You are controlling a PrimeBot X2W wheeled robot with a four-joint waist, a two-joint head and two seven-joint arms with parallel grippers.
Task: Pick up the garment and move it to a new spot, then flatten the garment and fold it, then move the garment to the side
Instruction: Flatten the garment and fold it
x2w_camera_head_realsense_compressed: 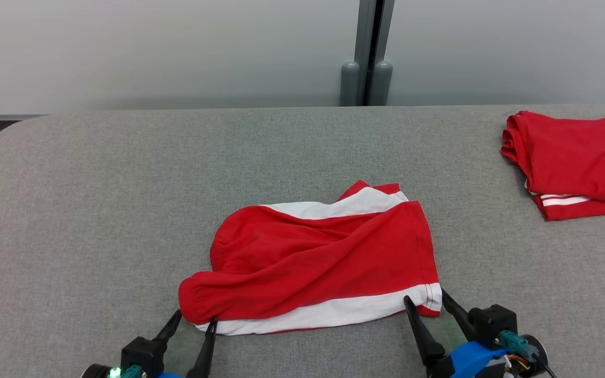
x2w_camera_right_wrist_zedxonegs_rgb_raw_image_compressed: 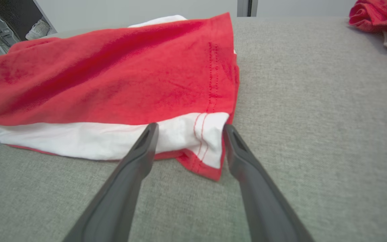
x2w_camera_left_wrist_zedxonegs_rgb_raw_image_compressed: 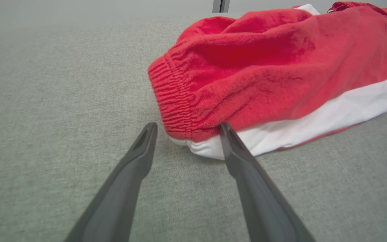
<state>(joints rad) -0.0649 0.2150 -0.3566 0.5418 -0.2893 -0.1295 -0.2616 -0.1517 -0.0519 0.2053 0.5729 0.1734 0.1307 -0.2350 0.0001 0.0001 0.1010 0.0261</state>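
The garment is a pair of red shorts with white side stripes, lying rumpled near the front middle of the grey table. My left gripper is open at the near left corner, its fingers straddling the elastic waistband and white edge. At the near right corner my right gripper stands open around the stitched white hem. In the right wrist view the garment spreads to the left of the fingers. Neither pair of fingers has closed on the cloth.
A second red garment with white stripes lies folded at the far right of the table, also seen as a red heap. A grey wall with a dark vertical post stands behind the table.
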